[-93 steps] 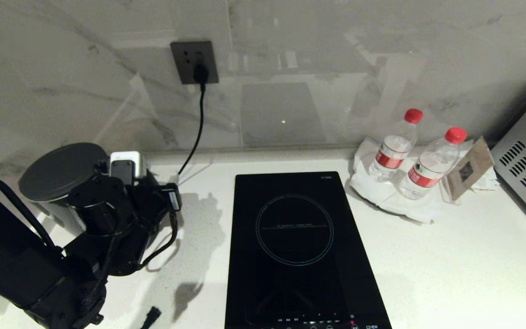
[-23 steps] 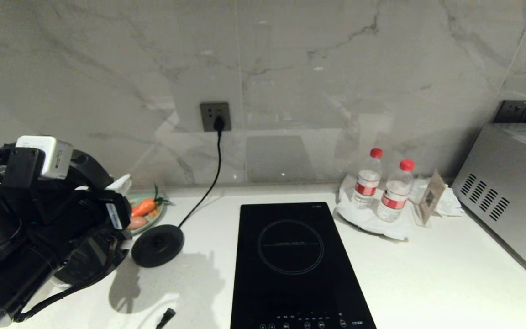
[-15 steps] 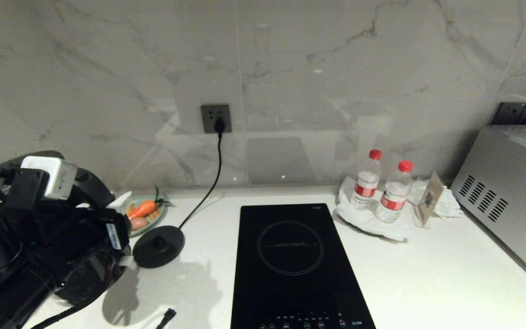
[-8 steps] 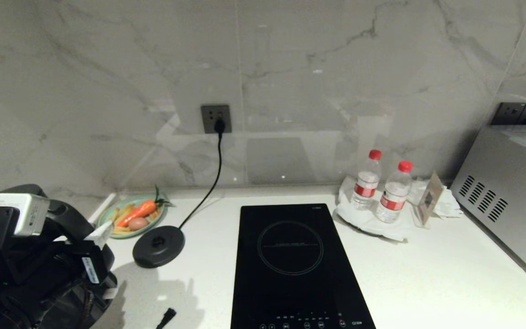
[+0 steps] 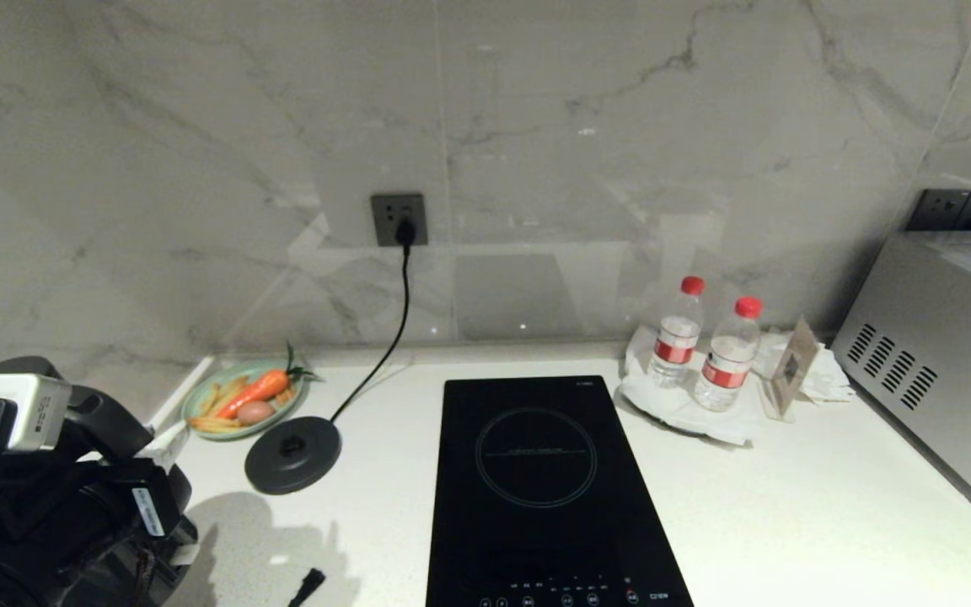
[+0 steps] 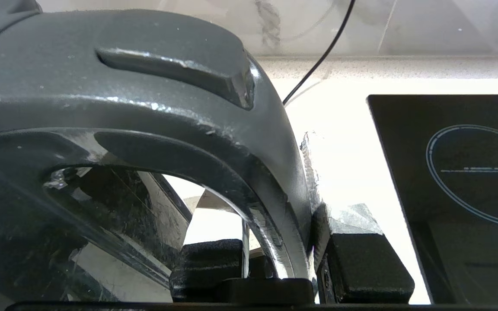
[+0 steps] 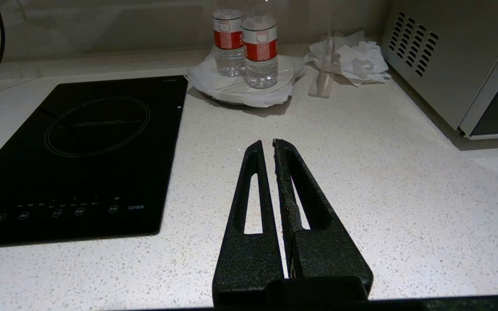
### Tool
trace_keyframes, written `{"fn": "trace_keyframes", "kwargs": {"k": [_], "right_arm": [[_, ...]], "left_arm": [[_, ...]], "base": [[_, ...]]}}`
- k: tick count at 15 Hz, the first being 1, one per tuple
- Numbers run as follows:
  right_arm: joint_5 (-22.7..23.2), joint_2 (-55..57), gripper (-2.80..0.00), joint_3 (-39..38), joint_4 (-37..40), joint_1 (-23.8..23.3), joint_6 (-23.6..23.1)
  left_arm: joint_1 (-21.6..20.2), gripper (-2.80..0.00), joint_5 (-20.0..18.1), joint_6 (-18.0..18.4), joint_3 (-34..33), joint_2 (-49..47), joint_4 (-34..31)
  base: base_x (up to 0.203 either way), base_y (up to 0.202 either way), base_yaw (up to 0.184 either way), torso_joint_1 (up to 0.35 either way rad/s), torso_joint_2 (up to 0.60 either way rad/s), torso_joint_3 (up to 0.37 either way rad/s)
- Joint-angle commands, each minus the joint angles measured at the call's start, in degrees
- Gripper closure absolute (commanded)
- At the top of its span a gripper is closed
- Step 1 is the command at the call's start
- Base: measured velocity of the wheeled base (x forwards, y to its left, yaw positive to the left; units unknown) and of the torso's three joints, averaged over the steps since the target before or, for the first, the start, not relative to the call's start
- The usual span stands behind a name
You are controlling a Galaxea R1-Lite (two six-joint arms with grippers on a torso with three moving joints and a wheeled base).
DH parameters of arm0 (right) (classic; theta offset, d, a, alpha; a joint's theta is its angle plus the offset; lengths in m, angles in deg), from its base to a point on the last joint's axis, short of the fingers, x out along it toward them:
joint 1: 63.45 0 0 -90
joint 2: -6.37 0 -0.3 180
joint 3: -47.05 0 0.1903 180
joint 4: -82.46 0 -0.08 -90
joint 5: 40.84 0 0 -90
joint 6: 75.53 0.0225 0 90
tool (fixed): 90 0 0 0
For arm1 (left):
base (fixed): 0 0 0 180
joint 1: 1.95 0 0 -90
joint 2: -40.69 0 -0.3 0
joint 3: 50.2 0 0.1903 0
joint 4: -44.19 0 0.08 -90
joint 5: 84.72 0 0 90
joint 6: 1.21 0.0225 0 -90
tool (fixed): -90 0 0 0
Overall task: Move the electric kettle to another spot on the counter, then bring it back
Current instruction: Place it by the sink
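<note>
Here, at the far left edge of the head view, the left claw (image 6: 281, 263) is clamped on the loop handle of the electric kettle (image 6: 115, 95), one finger inside the loop and one outside. The kettle is dark and glossy, with a thick curved handle bearing a raised ridge along its top; scuffs and bright glints run along the handle's edges. In the head view the arm and its wrist camera hide most of the kettle, so only a dark rounded part shows, and whether it touches the white speckled tabletop (image 5: 789, 523) cannot be told.

The round black base disc (image 5: 292, 454) sits bare on the tabletop, to the right of the kettle and apart from it, its cord running up to a wall socket (image 5: 399, 219). Behind the disc lies a plate of vegetables (image 5: 245, 400). A black glass hob (image 5: 549, 497) lies mid-tabletop, two red-capped water bottles (image 5: 705, 341) stand beyond it, and a metal appliance (image 5: 949, 354) is at far right.

The right claw (image 7: 270, 149) hangs over bare tabletop near the hob, fingers pressed together, holding nothing.
</note>
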Motion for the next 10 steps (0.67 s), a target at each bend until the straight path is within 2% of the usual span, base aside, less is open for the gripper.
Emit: {"fn": "trace_keyframes", "kwargs": {"k": [1, 10], "right_arm": [[0.0, 0.0, 0.00, 0.0, 0.0, 0.0, 0.0], [0.0, 0.0, 0.00, 0.0, 0.0, 0.0, -0.1]], "left_arm": [[0.0, 0.00, 0.2, 0.0, -0.1, 0.0, 0.3], [-0.2, 0.00, 0.1, 0.5, -0.8, 0.4, 0.3]], "base": [[0.000, 0.000, 0.000, 0.000, 0.00, 0.000], [0.000, 0.000, 0.000, 0.000, 0.00, 0.000]]}}
